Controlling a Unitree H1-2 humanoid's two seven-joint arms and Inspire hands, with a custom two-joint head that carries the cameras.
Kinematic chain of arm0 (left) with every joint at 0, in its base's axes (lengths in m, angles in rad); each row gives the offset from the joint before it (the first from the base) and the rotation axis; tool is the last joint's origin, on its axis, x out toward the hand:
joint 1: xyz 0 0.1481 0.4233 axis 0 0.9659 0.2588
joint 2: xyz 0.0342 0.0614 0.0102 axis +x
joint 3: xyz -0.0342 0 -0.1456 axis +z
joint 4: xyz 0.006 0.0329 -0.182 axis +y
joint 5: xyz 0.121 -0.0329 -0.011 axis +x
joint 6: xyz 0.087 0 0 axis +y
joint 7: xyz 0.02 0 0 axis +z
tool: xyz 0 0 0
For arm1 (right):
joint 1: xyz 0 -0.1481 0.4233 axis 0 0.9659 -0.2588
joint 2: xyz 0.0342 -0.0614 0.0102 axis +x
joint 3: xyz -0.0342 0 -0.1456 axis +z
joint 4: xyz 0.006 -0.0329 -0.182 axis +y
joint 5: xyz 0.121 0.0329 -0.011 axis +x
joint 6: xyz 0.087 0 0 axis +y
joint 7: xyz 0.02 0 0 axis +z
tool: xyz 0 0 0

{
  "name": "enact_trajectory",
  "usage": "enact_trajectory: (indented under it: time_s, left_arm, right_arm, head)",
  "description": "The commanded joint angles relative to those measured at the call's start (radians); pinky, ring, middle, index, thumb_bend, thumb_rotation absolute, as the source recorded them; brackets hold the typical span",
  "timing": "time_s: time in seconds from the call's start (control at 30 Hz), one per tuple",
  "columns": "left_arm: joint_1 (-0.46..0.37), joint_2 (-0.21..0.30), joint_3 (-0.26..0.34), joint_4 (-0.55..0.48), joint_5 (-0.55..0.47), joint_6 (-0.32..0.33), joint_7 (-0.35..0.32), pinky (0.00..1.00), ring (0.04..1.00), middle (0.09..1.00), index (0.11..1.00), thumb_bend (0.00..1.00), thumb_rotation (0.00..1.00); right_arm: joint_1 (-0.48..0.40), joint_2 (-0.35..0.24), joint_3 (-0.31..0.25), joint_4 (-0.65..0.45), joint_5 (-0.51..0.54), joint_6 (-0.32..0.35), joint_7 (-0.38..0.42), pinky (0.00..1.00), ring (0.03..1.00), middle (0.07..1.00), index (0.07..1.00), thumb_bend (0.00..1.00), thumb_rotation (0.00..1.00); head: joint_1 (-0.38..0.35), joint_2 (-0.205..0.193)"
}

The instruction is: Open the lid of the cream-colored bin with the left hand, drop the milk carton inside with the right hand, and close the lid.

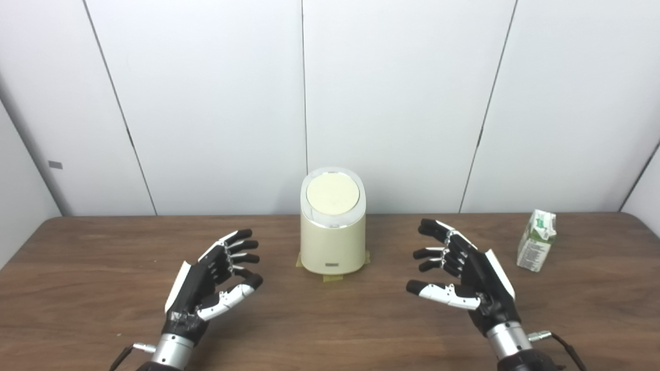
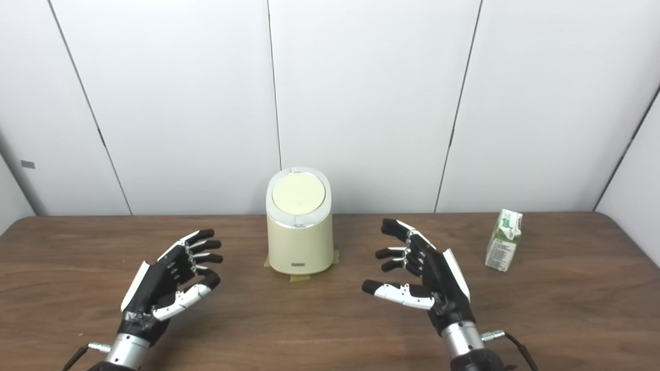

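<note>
The cream-colored bin stands at the middle of the wooden table, toward the far edge, with its round lid shut flat inside a pale rim. Strips of tape at its base seem to pin it to the tabletop. The milk carton stands upright far to the right, well apart from the bin.

Both hands hover over the near part of the table, palms turned inward. The left hand is to the left of the bin, empty, fingers spread. The right hand sits between bin and carton, also empty with fingers apart. Neither touches anything.

Nothing has begun, so opening the lid comes first, and that is the left hand's job. From where I stand I can't make out a hinge or a lip; there may be a small catch at the lid's near edge, but it is too small to tell. I would bring the left hand up and over from the left side, work the lid gently rather than jab, and keep the arm off to the left so the opening stays free for the carton. The tape should keep the bin from sliding.
</note>
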Motion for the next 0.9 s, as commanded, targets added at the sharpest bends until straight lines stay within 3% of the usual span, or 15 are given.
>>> enact_trajectory:
  time_s: [0.0,0.47,0.6,0.7,0.87]
  left_arm:
    - [-0.037,0.008,0.002,-0.025,-0.005,-0.022,0.006,0.56,0.691,0.772,0.821,0.71,0.26]
    - [-0.038,0.007,0.003,-0.023,-0.013,-0.028,0.002,0.56,0.693,0.772,0.82,0.7,0.24]
    - [-0.038,-0.004,0.006,-0.032,0.019,-0.02,0.031,0.56,0.692,0.771,0.818,0.7,0.24]
    - [-0.036,-0.039,0.013,-0.083,0.09,0.032,0.104,0.63,0.763,0.821,0.839,0.72,0.28]
    - [-0.065,-0.066,0.005,-0.189,0.195,0.185,0.172,0.92,0.941,0.961,0.982,0.82,0.29]
  right_arm:
    - [-0.027,-0.004,-0.002,-0.039,0.0,-0.022,-0.005,0.55,0.654,0.824,0.813,0.78,0.21]
    - [-0.029,-0.006,-0.003,-0.03,0.002,-0.031,-0.003,0.55,0.651,0.823,0.814,0.78,0.21]
    - [-0.031,-0.005,-0.004,-0.026,0.009,-0.033,-0.002,0.54,0.653,0.823,0.812,0.78,0.21]
    - [-0.032,-0.007,-0.006,-0.021,0.012,-0.033,-0.001,0.54,0.648,0.822,0.81,0.78,0.21]
    - [-0.037,-0.016,-0.013,0.001,0.01,-0.043,-0.001,0.56,0.667,0.819,0.812,0.78,0.22]
  head:
    - [-0.001,0.001]
    - [-0.001,0.0]
    - [0.0,-0.006]
    - [0.004,-0.013]
    - [0.018,-0.02]
